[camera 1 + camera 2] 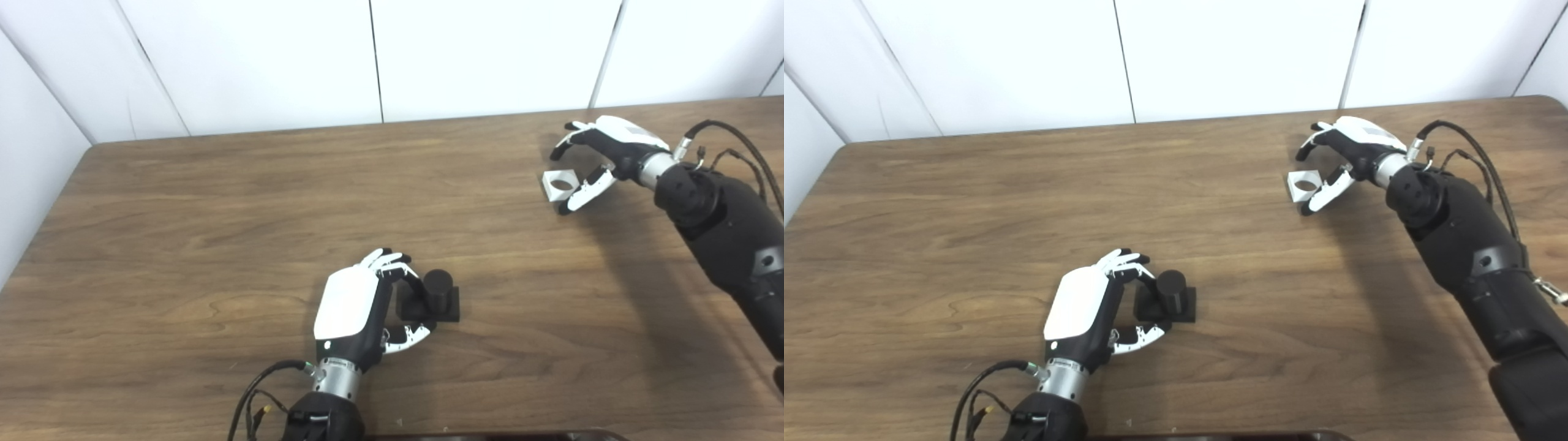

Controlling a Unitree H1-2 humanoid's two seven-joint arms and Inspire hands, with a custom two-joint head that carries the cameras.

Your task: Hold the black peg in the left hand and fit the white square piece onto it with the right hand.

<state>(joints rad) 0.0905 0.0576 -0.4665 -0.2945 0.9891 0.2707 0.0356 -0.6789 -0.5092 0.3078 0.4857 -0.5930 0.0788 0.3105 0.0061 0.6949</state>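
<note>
left eye view: left hand [358, 309] curls around the black peg [432, 297] near the desk's [184, 214] front edge; right hand [597, 156], fingers spread, straddles the white square piece [558, 184] toward the far right corner.

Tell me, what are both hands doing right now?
Left hand cupped around black peg, on table. Right hand open around white square piece. Nothing between them.
</note>
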